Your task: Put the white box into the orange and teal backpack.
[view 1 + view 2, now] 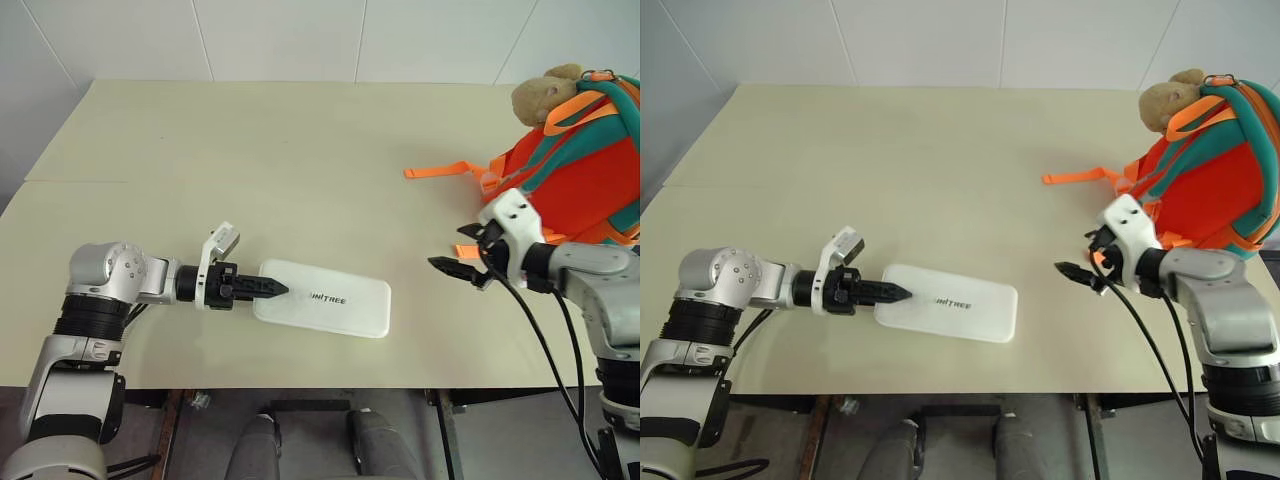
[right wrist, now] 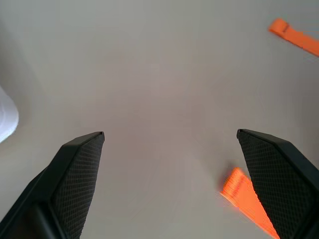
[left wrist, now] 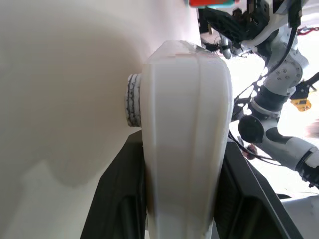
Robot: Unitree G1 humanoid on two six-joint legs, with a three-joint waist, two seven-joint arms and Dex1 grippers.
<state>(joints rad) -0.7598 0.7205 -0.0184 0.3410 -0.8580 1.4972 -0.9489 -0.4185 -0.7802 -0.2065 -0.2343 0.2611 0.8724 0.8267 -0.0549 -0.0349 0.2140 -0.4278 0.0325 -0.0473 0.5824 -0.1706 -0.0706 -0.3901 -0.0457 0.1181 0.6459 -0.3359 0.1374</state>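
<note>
Two grippers are over your table (image 1: pixel 300 150) right now. Your left gripper (image 1: pixel 272 289) has its fingers clamped on the near-left end of the box (image 1: pixel 335 303), which sits toward the front edge with that end pinched between the jaws. Your right gripper (image 1: pixel 462 262) hangs with jaws wide apart, just in front of the backpack (image 1: pixel 585 165) standing at the far right, orange straps (image 1: pixel 445 170) trailing beside it.
</note>
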